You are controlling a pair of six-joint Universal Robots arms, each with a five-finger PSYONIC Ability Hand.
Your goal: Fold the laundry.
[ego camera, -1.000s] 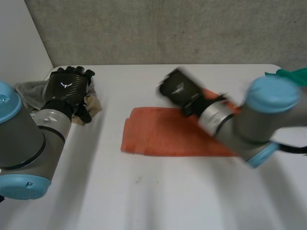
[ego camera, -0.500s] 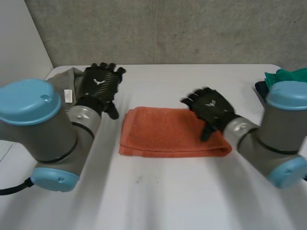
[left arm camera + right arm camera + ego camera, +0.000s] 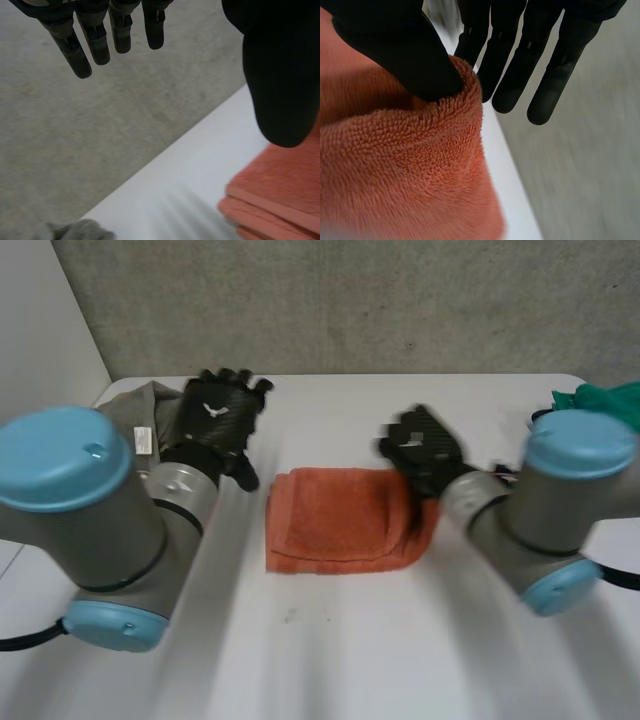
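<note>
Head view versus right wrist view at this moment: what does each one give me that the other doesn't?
Head view adds: the left hand, open, beside a grey cloth, and a green cloth at the far right. Right wrist view adds: the thumb and straight fingers pinching the orange towel's raised edge. Both: the right hand at that towel.

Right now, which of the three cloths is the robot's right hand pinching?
The orange towel mid-table, pinched by the right hand; the grey cloth and green cloth lie aside.
</note>
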